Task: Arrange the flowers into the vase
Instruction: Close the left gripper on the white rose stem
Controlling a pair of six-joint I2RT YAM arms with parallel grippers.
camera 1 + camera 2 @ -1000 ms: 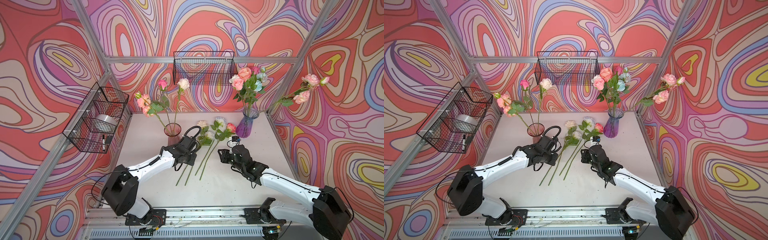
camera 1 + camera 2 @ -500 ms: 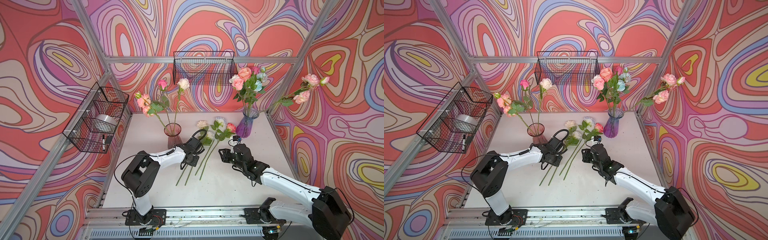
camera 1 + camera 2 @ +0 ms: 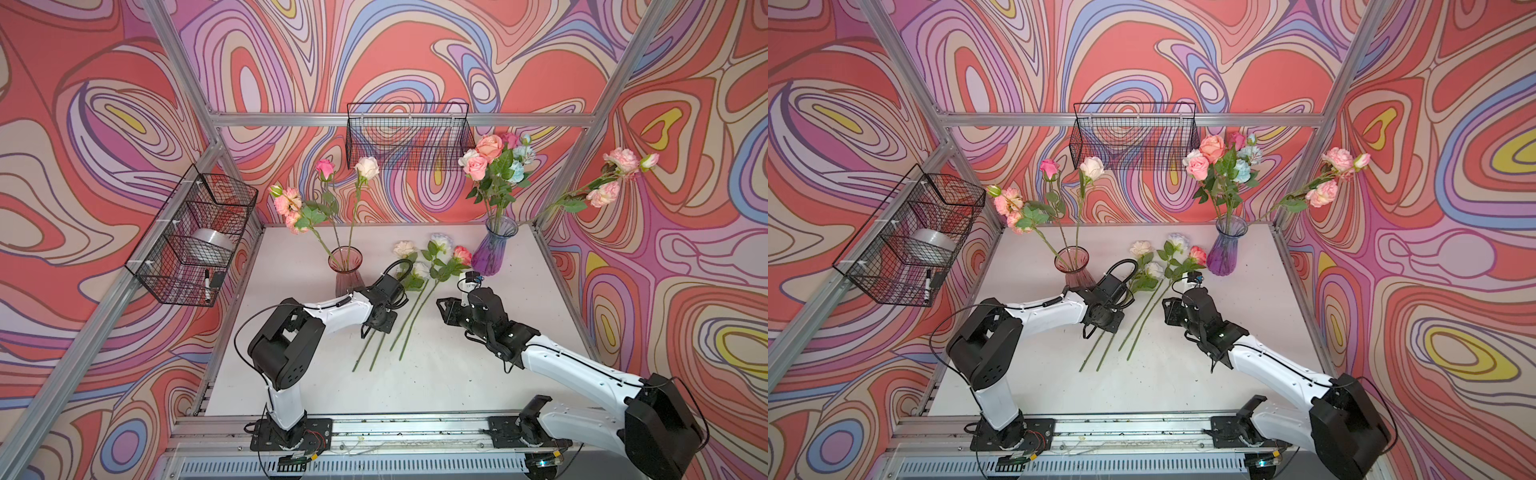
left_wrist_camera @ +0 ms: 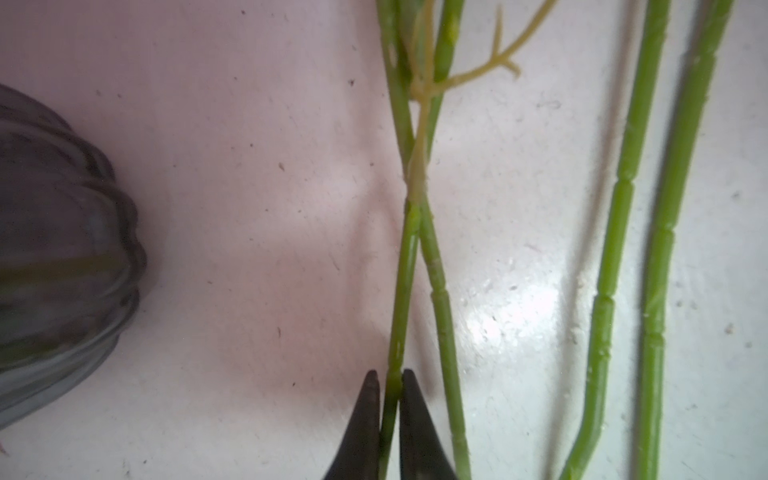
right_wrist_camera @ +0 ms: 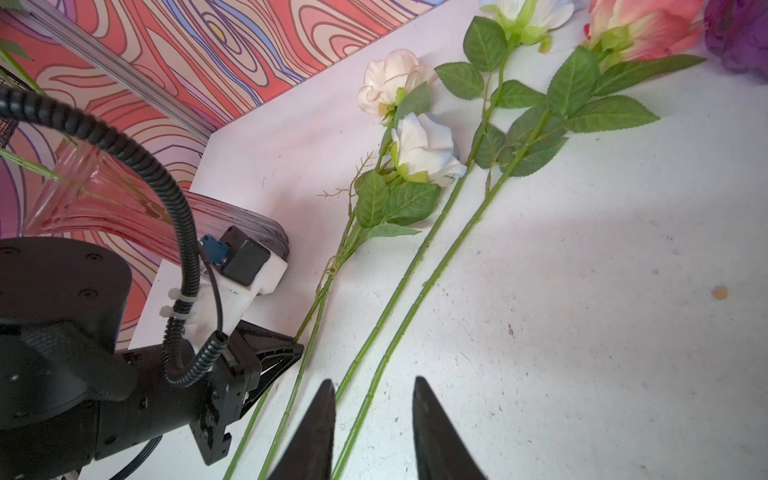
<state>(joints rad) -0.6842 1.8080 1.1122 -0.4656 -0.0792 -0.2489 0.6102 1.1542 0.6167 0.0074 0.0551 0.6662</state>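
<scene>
GRIP: left gripper (image 4: pixel 390 386) clenched on one thin green plastic stem (image 4: pixel 400 299); right gripper (image 5: pixel 372 384) parted, empty | WHERE: four loose artificial roses (image 3: pixel 420 270) lie on white table (image 3: pixel 457 374), beside pink ribbed glass vase (image 3: pixel 345 270) | RISK: crossing neighbour stem (image 4: pixel 440 299) may drag along at lift.

No text, label, brand or number can be read in any view. The marker pen (image 3: pixel 206 286) in the left wire basket (image 3: pixel 166 297) perhaps carries print, but it is too small to tell.
</scene>
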